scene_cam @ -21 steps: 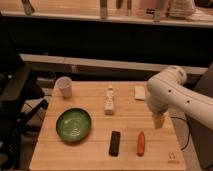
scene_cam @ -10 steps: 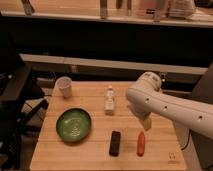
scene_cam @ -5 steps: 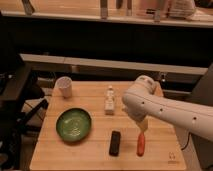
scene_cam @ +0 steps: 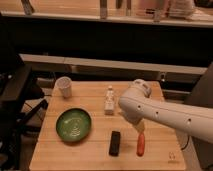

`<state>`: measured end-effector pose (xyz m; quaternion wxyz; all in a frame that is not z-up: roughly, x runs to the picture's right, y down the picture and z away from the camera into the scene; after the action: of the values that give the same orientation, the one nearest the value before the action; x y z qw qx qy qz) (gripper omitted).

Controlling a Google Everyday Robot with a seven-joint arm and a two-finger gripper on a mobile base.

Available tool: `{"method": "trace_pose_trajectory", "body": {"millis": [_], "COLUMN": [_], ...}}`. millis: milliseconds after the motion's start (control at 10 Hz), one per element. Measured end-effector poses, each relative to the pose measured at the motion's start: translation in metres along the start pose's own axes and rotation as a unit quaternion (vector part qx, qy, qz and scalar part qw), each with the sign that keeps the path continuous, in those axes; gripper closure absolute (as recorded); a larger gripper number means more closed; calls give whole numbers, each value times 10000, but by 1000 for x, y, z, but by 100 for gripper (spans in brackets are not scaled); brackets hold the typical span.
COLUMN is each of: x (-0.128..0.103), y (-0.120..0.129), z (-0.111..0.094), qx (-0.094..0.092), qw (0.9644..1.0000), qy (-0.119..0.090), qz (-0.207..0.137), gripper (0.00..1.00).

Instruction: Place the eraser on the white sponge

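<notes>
The eraser (scene_cam: 115, 143), a small flat black block, lies free on the wooden table (scene_cam: 85, 157) near its front edge. My white arm reaches in from the right, and the gripper (scene_cam: 140, 129) hangs at its lower end, just above the top of an orange carrot-shaped thing (scene_cam: 141, 145). It is to the right of the eraser and a little behind it. The gripper is open and holds nothing. The white sponge is hidden behind the arm.
A green bowl (scene_cam: 74, 124) sits at front left, a white cup (scene_cam: 64, 86) at back left, and a white bottle-like figure (scene_cam: 109, 100) stands mid-table just left of the arm. A dark chair or stand is off the table's left edge.
The arm has swung left and toward the table's front, now covering the spot at the back right where the sponge showed. The eraser and carrot have not moved.
</notes>
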<state>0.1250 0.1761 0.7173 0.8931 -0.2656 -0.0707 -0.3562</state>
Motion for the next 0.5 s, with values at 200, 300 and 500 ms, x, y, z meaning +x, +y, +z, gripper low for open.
{"method": "trace_pose_trajectory", "body": {"millis": [200, 300, 500], "x": [-9, -13, -21], "y": [0, -1, 1], "z": [6, 10, 21], "qx": [53, 86, 137], "qw": [9998, 9995, 9985], "qy": [-26, -54, -123], "qz": [-198, -313, -513], "gripper": [20, 20, 20]}}
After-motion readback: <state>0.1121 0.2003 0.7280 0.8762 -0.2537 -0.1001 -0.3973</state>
